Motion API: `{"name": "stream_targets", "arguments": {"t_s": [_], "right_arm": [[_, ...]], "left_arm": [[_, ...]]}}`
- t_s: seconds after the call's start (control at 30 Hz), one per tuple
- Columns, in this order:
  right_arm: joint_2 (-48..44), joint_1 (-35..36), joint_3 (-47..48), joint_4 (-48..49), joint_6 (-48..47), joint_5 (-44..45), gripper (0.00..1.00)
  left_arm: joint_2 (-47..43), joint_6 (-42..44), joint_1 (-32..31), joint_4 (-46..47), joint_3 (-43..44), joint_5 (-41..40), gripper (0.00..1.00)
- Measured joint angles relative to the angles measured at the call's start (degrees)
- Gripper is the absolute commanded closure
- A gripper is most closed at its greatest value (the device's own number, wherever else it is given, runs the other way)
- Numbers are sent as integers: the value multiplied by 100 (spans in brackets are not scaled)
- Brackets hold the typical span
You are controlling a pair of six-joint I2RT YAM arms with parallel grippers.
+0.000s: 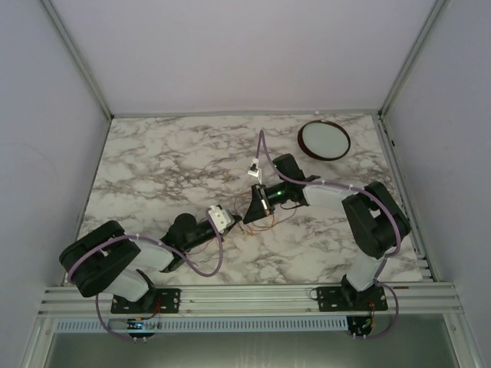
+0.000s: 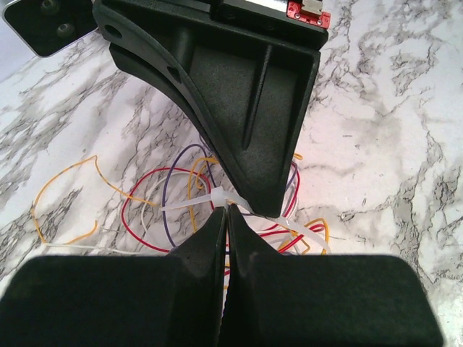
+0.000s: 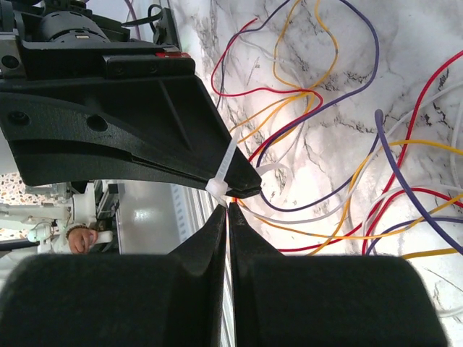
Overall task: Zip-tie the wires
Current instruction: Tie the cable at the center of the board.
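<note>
**On the marble table [image 1: 153,153]: left claw [image 2: 226,215] and right claw [image 3: 228,207] nose to nose, both shut tight**

Right at the tips, the left claw's jaws are closed down to a hairline slit, and it's the same for the right claw. The two noses meet almost tip to tip, and the white zip tie [image 3: 216,188] sits exactly there. In the right wrist view its little head is at 11 o'clock of the right claw's tips, and the strap runs up across the left claw's finger. Honestly can't tell whether either claw really has the tie pinched or is just touching it.

The wires [image 3: 311,94] lie loose on the table around that meeting point: red, orange, yellow, purple and a pale one, in sloppy loops. From the right wrist they fan out between 12 and 4 o'clock. From the left wrist they sit behind the right claw, with one orange loop straying off to 9 o'clock. Whether the strap closes around the bunch, I can't see.

From the top camera the left arm reaches in from 8 o'clock and the right from about 3. A dark-rimmed round white dish [image 1: 324,139] sits well apart, between 1 and 2 o'clock of the wires.
</note>
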Motion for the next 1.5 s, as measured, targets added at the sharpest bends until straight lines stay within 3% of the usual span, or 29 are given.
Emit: {"name": "stream_targets", "arguments": {"t_s": [0.57,0.73,0.97,1.27,1.5], "right_arm": [[146,-149,356,-90,-42,146,100],[120,-188,411,-306,-260,433,76],[-442,-260,299,-509,-444,1071,59],[-741,7,240,-470,-444,1311,58],[-741,157,184,-481,-442,1325,63]], "left_arm": [[0,122,-243,-426,4,52,100],[0,35,-249,-422,4,-66,100],[0,-153,-249,-439,31,-267,100],[0,-286,-249,-516,212,-363,100],[0,-306,-249,-562,251,-363,100]]}}
